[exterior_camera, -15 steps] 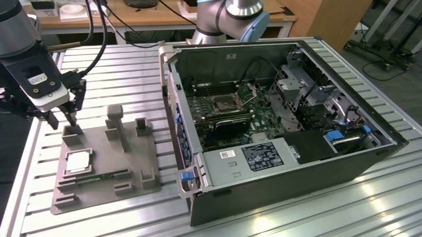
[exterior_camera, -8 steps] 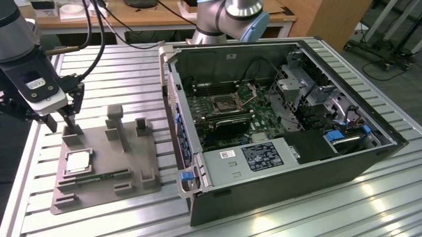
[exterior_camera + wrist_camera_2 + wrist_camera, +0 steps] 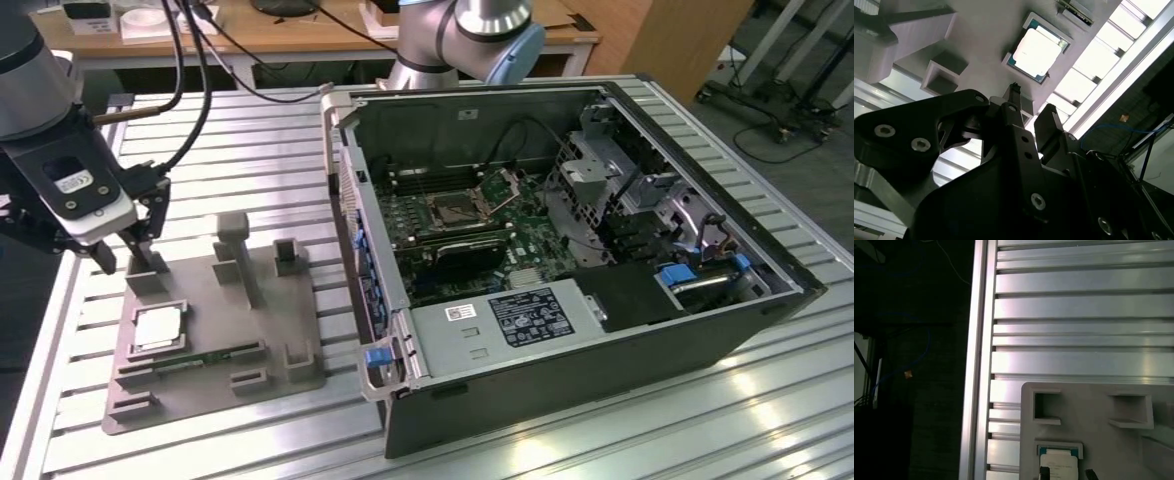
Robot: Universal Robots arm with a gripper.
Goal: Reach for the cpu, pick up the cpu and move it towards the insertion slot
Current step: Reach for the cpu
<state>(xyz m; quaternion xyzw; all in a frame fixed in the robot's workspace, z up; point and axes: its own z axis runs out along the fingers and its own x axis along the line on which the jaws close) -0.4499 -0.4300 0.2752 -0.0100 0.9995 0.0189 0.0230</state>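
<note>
Two black metal fingers (image 3: pixel 1013 107) of the gripper (image 3: pixel 128 264) are seen spread apart: jaws open, nothing btwn them. In the exterior view the gripper is held over a far corner of the grey fixture block (image 3: pixel 254 330), beside a short upright post, and no contact w/ the cpu (image 3: pixel 158 327) is seen.

The cpu, a flat square chip w/ a matt silvery face and paler rim, is seated flat in a square pocket of the block. The pocket is near the block edge closest to the bench (image 3: pixel 227 150) side rail, on the exterior view's left. In the second wrist view a teal-green border is shown round its bright lid (image 3: pixel 1036 50). In the first wrist view the chip (image 3: pixel 1060 460) is seen btwn and beyond the two dark fingertips.

A narrow green memory stick (image 3: pixel 200 357) is laid in a groove just beside the cpu pocket. The block is smooth moulded grey w/ boxy raised posts and rectangular recesses. The bench is made of ribbed, shiny alu. profile w/ long parallel slots.

An open dark sheet-metal PC case (image 3: pixel 694 330) is stood on the bench at the exterior view's right. Inside it, on the green board, the insertion slot (image 3: pixel 454 208) is seen as a dark square w/ a shiny silver frame, well apart from the cpu.
</note>
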